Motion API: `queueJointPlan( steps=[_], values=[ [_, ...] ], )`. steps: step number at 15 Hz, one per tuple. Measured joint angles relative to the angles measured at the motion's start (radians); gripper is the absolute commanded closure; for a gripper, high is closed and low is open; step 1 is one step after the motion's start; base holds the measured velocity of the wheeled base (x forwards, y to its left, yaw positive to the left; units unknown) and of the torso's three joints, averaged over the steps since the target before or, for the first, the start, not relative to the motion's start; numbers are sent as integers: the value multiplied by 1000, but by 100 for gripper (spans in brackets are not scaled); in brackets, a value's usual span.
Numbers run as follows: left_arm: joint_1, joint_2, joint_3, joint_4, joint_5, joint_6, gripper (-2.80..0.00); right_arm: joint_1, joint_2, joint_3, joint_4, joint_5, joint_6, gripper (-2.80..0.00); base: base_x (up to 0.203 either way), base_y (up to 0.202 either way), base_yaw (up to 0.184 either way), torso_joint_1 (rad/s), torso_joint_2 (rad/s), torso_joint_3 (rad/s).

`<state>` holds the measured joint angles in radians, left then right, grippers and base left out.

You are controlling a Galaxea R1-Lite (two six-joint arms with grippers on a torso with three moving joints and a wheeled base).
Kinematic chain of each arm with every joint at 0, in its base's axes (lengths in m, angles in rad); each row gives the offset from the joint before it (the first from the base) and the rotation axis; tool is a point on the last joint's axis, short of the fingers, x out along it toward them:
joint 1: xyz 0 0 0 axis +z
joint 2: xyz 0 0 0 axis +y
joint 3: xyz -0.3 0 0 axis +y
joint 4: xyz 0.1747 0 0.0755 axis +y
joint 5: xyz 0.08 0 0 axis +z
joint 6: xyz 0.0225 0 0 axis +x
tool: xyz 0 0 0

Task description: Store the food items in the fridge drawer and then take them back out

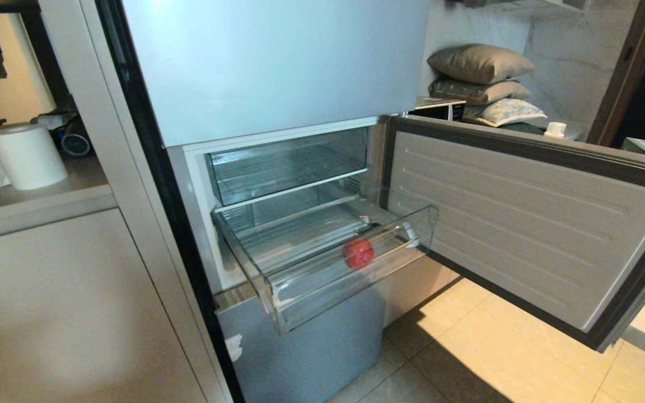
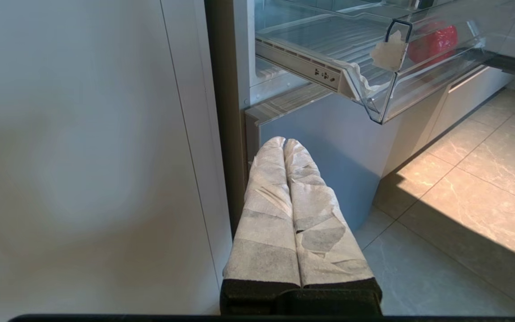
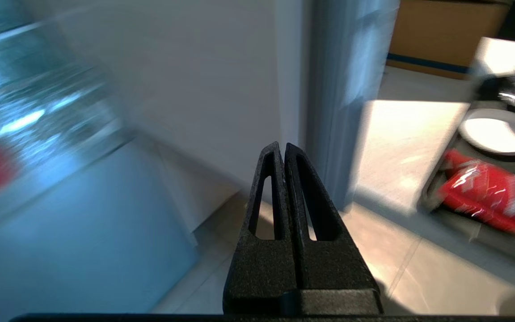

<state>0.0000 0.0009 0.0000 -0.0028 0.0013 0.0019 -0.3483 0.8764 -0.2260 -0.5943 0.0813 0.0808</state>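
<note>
- Already, the red fruit [image 1: 359,253] lies near the fridge drawer's [image 1: 350,280] front edge; retrieval remains.
- Both the left gripper [image 2: 284,143] and right gripper [image 3: 282,147] are pressed together, empty.

The drawer [image 1: 322,263] is made of clear, glossy plastic with a ribbed bottom. The fruit [image 1: 359,253] is glossy red. The left gripper [image 2: 284,144] is wrapped in matt white tape; the right gripper [image 3: 280,147] is rough black plastic.

left gripper [image 2: 283,142]: closed, empty; right gripper [image 3: 282,146]: closed, empty
</note>
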Motion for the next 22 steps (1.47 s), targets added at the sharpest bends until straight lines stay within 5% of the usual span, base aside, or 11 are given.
queueJointPlan(
  steps=[3,7,11,22],
  values=[
    [0,0,0,0,0,0,0,206,-316,129,154,-120,-60,0,0,0,0,0,0,0],
    [0,0,0,0,0,0,0,331,-652,205,472,-124,-109,0,0,0,0,0,0,0],
    [0,0,0,0,0,0,0,352,-833,188,689,-86,-167,0,0,0,0,0,0,0],
    [0,0,0,0,0,0,0,352,-878,192,689,-87,-167,0,0,0,0,0,0,0]
  ],
)
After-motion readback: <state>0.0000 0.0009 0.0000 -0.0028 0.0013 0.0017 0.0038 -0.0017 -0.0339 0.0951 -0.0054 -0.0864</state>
